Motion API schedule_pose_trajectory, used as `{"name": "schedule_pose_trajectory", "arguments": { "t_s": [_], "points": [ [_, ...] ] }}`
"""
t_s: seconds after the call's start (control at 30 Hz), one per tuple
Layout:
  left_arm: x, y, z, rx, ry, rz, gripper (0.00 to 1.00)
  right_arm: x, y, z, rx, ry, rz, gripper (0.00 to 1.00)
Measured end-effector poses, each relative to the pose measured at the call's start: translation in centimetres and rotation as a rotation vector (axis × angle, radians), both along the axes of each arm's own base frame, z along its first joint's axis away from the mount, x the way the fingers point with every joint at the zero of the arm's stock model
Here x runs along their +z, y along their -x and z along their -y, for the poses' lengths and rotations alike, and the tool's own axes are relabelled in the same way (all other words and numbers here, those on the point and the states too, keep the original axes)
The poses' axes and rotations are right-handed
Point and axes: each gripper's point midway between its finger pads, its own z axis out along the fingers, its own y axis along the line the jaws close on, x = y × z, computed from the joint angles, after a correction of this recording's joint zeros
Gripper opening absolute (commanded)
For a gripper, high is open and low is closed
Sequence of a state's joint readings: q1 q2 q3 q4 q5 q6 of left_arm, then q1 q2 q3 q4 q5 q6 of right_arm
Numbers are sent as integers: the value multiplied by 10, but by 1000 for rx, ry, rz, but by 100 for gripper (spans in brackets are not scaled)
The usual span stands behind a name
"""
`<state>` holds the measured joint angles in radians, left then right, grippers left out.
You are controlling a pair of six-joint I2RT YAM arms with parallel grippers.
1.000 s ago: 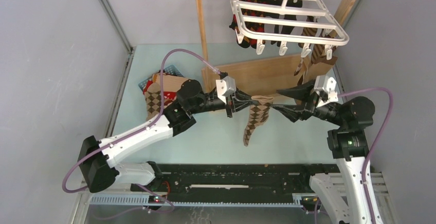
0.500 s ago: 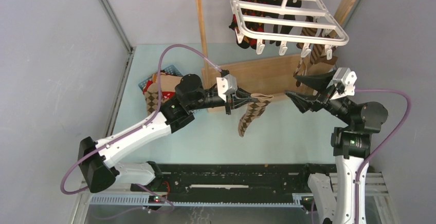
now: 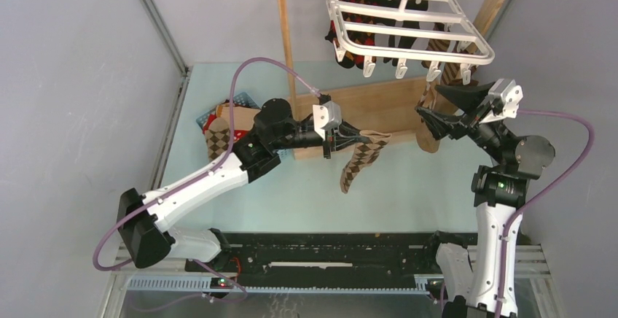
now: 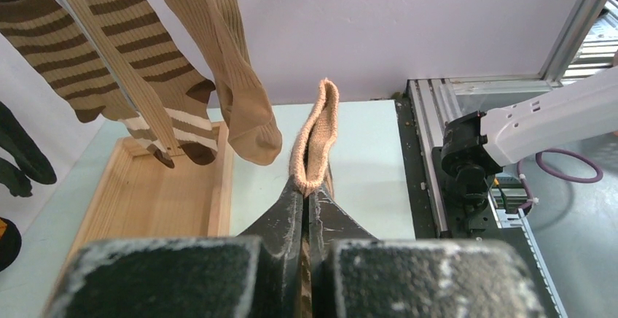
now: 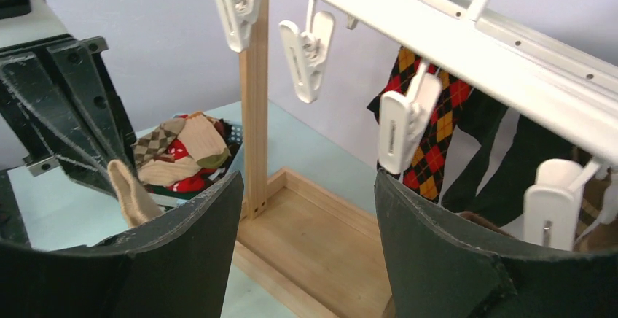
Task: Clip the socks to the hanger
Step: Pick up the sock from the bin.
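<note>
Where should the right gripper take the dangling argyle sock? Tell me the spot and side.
Take the argyle sock by its cuff loop, which sticks out past the shut left gripper, coming from the side of the open right gripper. The foot hangs limp below, offering no firm edge.

1. The left gripper (image 4: 307,200) has its black jaws pressed together on the tan cuff of a sock (image 4: 319,132), which stands up from the tips
2. Brown striped socks (image 4: 120,59) and plain tan socks (image 4: 244,103) hang at upper left
3. A wooden tray (image 4: 157,194) lies on the pale table (image 4: 368,161) below them
4. A white arm (image 4: 543,117) crosses the right side
</note>
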<state>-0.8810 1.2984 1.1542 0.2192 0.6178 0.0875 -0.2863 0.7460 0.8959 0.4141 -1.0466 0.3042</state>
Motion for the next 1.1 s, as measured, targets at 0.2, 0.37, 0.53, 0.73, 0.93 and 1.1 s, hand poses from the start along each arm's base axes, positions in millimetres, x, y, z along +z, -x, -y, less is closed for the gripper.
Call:
{"name": "schedule_pose_trajectory", "arguments": {
  "t_s": [0.2, 0.37, 0.53, 0.73, 0.93, 1.1],
  "points": [
    [-8, -1, 1, -11, -20, -14, 1, 9, -15, 12, -34, 2, 15, 74],
    [-8, -1, 1, -13, -25, -19, 1, 15, -26, 17, -30, -14, 18, 73],
    [0, -1, 3, -14, -15, -10, 1, 17, -35, 19, -28, -38, 11, 73],
    [2, -2, 4, -18, -11, -7, 1, 20, -39, 13, -11, -67, 8, 73],
    [-1, -3, 6, -18, -18, -13, 1, 25, -40, 9, -13, -96, 15, 73],
    [-3, -3, 6, -19, -20, -15, 1, 27, -45, 10, -27, -123, 15, 73]
  ]
}}
